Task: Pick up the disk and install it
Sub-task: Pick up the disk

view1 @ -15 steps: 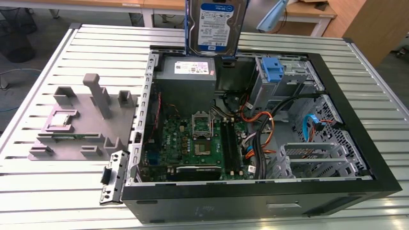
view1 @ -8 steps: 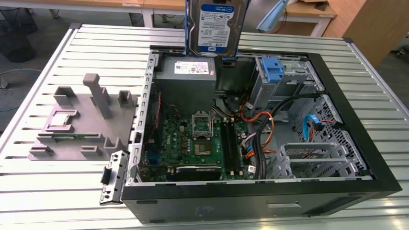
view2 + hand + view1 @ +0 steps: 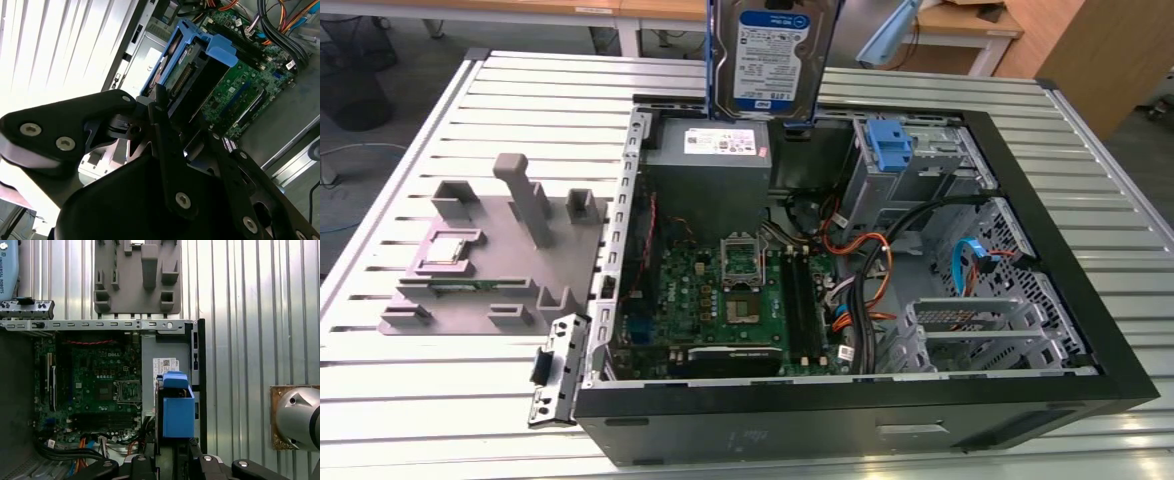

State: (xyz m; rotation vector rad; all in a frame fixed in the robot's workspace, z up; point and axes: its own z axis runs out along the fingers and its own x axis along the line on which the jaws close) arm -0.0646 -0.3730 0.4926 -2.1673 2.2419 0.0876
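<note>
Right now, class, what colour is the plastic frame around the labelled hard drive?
Bright blue; the disk carrier shows best in the first wrist view.

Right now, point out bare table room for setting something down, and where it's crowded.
Free: the table slats nearer the camera than the grey fixture, and the strip beyond it at the exterior view's left. Crowded: inside the computer case, with cables and motherboard; the held disk hangs over its far wall.

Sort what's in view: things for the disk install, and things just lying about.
For the job: the rectangular silver metal disk with white-and-blue label in a bright blue plastic carrier, gripped by the black end effector; the open black metal computer case.
Lying about: the grey plastic fixture; the small square silver chip on it.
</note>
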